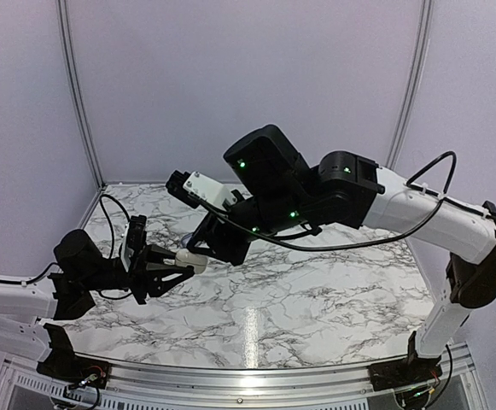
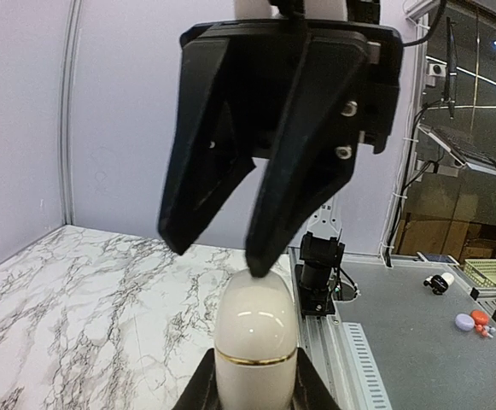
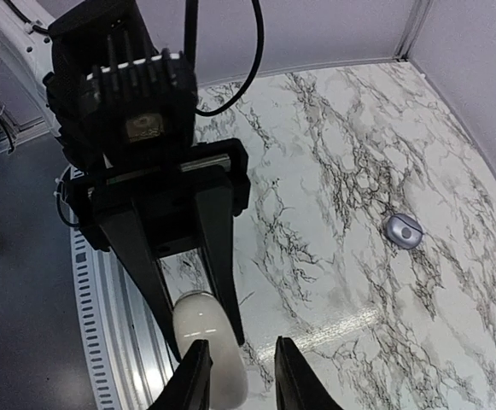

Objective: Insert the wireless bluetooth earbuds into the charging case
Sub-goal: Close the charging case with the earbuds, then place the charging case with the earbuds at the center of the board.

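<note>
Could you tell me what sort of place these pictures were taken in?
Probably a robotics lab test booth: a marble-patterned tabletop enclosed by plain pale wall panels, with an aluminium frame and a workbench just outside.

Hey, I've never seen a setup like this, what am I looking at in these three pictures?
Two robot arms stand on a marble-patterned table. One picture looks down from above; the other two come from cameras on each wrist. The left gripper is shut on a closed, pale, egg-shaped charging case, holding it in the air. The right gripper points at the case's far end, its fingertips at or near it; whether they touch I cannot tell. One small greyish charging case lies on the table. The earbuds are not visible.
</note>
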Controlling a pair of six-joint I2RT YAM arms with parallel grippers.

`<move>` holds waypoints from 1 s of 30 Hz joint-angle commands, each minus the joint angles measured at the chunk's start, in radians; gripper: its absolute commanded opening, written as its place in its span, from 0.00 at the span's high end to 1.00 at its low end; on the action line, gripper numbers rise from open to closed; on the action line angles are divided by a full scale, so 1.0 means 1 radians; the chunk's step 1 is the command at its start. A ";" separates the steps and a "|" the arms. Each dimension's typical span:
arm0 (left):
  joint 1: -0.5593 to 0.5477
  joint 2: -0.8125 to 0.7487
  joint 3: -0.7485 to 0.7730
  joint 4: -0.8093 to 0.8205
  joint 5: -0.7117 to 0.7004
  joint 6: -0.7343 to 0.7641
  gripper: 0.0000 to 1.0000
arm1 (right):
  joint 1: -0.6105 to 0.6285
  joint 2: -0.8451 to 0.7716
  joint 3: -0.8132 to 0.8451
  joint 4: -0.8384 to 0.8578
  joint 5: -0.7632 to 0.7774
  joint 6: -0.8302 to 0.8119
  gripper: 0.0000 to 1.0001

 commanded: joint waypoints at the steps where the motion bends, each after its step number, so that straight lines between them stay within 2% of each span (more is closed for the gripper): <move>1: 0.006 -0.002 0.040 0.052 -0.054 -0.020 1.00 | 0.019 -0.023 -0.025 -0.018 -0.032 -0.012 0.72; 6: 0.020 0.017 0.034 0.051 -0.097 -0.053 1.00 | -0.046 -0.120 -0.107 0.050 -0.069 0.043 0.68; 12: 0.031 0.044 0.041 0.049 -0.101 -0.131 1.00 | -0.154 -0.284 -0.318 0.229 -0.145 0.068 0.55; 17: 0.050 0.085 0.076 -0.014 -0.191 -0.192 1.00 | -0.167 -0.383 -0.436 0.312 -0.066 0.058 0.45; 22: 0.077 0.191 0.129 -0.091 -0.238 -0.279 1.00 | -0.179 -0.481 -0.571 0.404 -0.001 0.077 0.28; 24: 0.088 0.230 0.146 -0.104 -0.250 -0.316 1.00 | -0.182 -0.518 -0.614 0.437 0.036 0.090 0.19; 26: 0.096 0.278 0.170 -0.138 -0.262 -0.341 0.99 | -0.183 -0.551 -0.662 0.464 0.088 0.104 0.03; 30: 0.104 0.402 0.249 -0.246 -0.300 -0.349 0.97 | -0.186 -0.609 -0.755 0.522 0.165 0.136 0.01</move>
